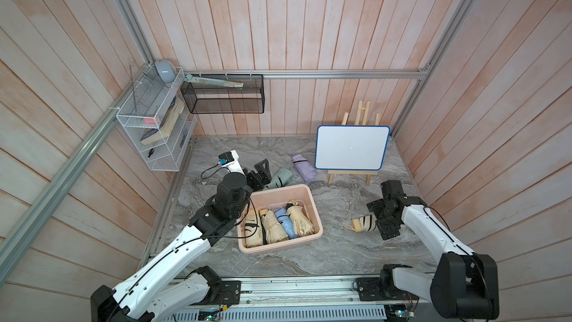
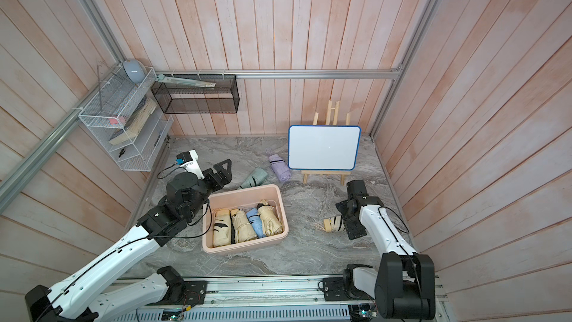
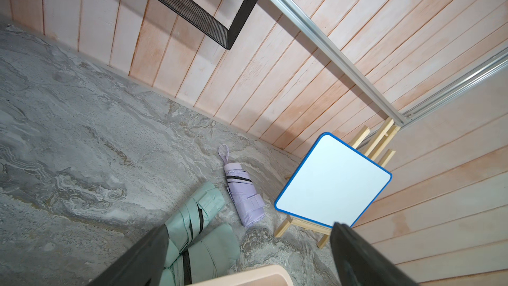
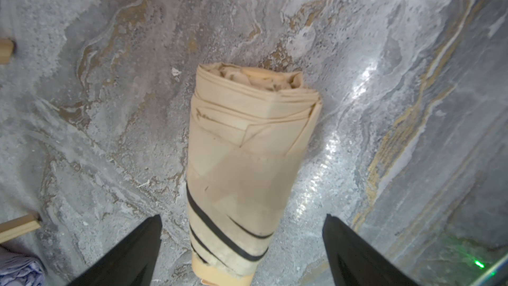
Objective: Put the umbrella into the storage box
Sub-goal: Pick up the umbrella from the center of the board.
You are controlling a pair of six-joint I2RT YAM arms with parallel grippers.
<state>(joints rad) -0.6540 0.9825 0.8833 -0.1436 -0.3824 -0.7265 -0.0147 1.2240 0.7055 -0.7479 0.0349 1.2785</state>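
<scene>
Beige fabric, judged soft and light, is best pinched mid-roll. In both top views the striped umbrella (image 1: 362, 224) lies on the counter (image 1: 340, 255) right of the storage box (image 1: 280, 245), one end hidden by the right tool (image 1: 377, 222). In the left wrist view the left tool (image 3: 250, 228) is spread beside a half-hidden green umbrella (image 3: 198, 221). In the right wrist view the right tool is spread astride the roll, not touching; the handle end is cropped.

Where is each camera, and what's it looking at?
Top views: high above, looking down at table and pink box; left arm, right arm show.
Left wrist: on left arm, facing green umbrella, whiteboard; open left gripper shows.
Right wrist: on right arm, over tan umbrella; open right gripper shows.
Shared: top views show tan umbrella too.
</scene>
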